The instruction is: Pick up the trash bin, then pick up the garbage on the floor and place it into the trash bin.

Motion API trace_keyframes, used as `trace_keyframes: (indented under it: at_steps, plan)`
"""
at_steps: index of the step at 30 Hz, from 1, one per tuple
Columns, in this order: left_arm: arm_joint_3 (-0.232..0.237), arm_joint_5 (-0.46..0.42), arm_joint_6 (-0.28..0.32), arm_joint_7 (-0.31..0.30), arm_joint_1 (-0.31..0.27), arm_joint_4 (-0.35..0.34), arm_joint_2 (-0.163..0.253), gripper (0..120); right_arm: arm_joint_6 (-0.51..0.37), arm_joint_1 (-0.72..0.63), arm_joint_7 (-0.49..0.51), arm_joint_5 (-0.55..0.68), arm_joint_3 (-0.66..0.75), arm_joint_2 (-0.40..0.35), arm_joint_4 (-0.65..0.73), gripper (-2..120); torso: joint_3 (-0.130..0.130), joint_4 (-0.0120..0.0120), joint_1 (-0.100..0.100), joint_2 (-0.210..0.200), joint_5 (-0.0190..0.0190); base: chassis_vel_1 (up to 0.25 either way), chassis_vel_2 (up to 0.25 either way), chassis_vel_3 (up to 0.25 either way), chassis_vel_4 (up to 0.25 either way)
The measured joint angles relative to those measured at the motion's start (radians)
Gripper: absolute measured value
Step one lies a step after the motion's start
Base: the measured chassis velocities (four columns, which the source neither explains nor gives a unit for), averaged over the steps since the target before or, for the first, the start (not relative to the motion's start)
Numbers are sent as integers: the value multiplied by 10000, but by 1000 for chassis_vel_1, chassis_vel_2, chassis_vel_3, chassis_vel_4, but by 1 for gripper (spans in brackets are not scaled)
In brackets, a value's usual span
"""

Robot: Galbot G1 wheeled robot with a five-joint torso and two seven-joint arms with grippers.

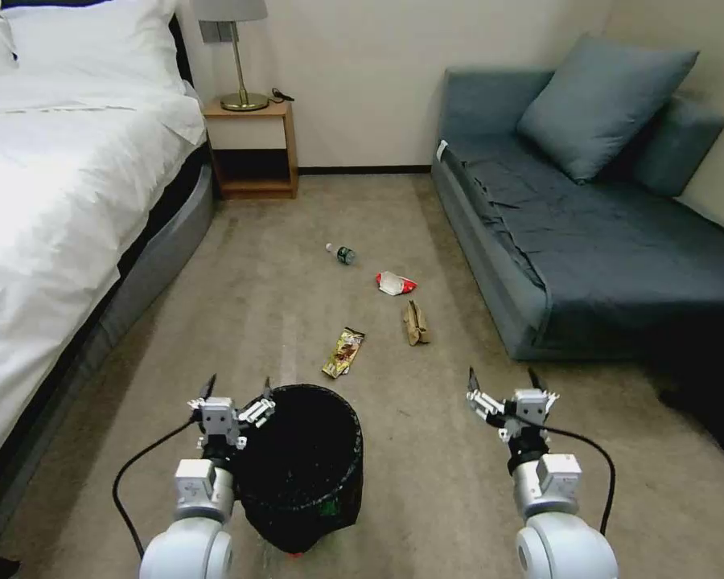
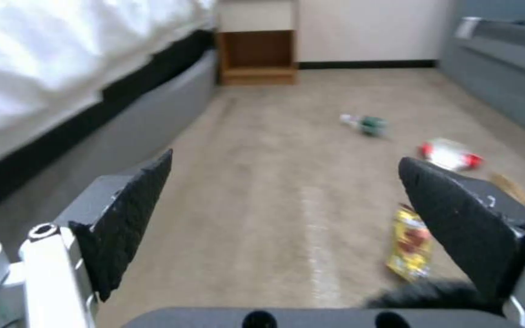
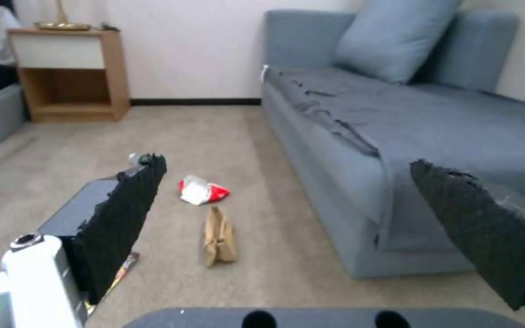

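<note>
Our left gripper (image 1: 237, 386), jaws spread, flanks the trash bin (image 1: 302, 466) rim (right gripper (image 1: 503, 378) gapes idle); closing off-rim could topple it.

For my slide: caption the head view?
Both hands open; left beside the bin, litter on carpet ahead.
</note>
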Motion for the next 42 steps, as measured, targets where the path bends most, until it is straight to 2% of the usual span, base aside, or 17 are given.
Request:
trace_keyframes:
  at_steps: [1, 2, 3, 9, 10, 12, 13, 15, 21, 24, 26, 30, 33, 39, 41, 42]
  plan:
    - [0, 0, 0, 0, 0, 0, 0, 100, 0, 0, 0, 0, 0, 0, 0, 100, 0, 0, 0, 0, 0, 0, 0, 0, 0]
    - [-61, -18, 250, -159, -4, -163, -38, 100, -76, -140, 58, 207, 2, -67, 292, 100, 1, -2, 1, 0, 7, 0, 0, 0, 0]
    - [-68, -25, 317, -195, -5, -197, -51, 100, -88, -178, 72, 328, 50, -137, 407, 100, 0, -1, 0, 0, -2, 0, 0, 0, 0]
    - [-68, -45, 387, -228, -4, -245, -52, 100, -119, -188, 122, 487, 114, -239, 426, 100, 1, -1, 0, -1, 1, 0, 0, 0, 0]
    - [-47, -131, 542, -319, 21, -377, -14, 100, -151, -185, 131, 524, 117, -265, 421, 100, 1, -1, 0, -1, 2, 0, 0, 0, 0]
    - [155, -653, 1371, -773, 197, -1127, 293, 100, -213, -134, 142, 589, 145, -316, 421, 100, 1, -2, 1, 0, 3, 0, 0, 0, 0]
    - [155, -653, 1371, -773, 197, -1127, 293, 100, -213, -134, 142, 589, 145, -316, 421, 100, 1, -2, 1, 0, 3, 0, 0, 0, 0]
    - [340, -1109, 2080, -1163, 358, -1780, 567, 100, -264, -40, 156, 639, 185, -345, 421, 100, 0, -1, 0, 0, 7, 0, 0, 0, 0]
    - [445, -1635, 2716, -1467, 408, -2070, 783, 100, -344, 7, 200, 683, 208, -349, 404, 100, 0, 0, 0, 0, 3, 0, 0, 0, 0]
    - [590, -2645, 3750, -1893, 412, -2279, 1202, 100, -382, -23, 211, 726, 258, -401, 468, 100, 0, -3, 1, 0, 3, 0, 0, 0, 0]
    - [587, -2725, 3816, -1969, 413, -2312, 1244, 100, -386, -24, 214, 739, 291, -422, 473, 100, 1, 1, 1, 0, 1, 0, 0, 0, 0]
    - [666, -3908, 4852, -2590, 502, -2520, 1832, 100, -389, -63, 234, 749, 329, -423, 488, 100, 1, 0, 0, 0, 3, 0, 0, 0, 0]
    - [690, -4278, 5165, -2782, 531, -2578, 2006, 100, -391, -92, 237, 749, 311, -398, 515, 100, 1, -1, 1, 0, 3, 0, 0, 0, 0]
    - [695, -4412, 5238, -2870, 549, -2589, 2053, 100, -395, -109, 245, 744, 332, -396, 533, 100, 1, -1, 0, 0, 2, 0, 0, 0, 0]
    - [688, -4584, 5303, -3022, 583, -2594, 2118, 100, -393, -115, 249, 741, 333, -396, 523, 100, 0, -1, 1, 0, 2, 0, 0, 0, 0]
    - [649, -4993, 5415, -3396, 671, -2598, 2264, 100, -388, -117, 251, 734, 332, -396, 497, 100, 1, -2, 0, 0, 2, 0, 0, 0, 0]
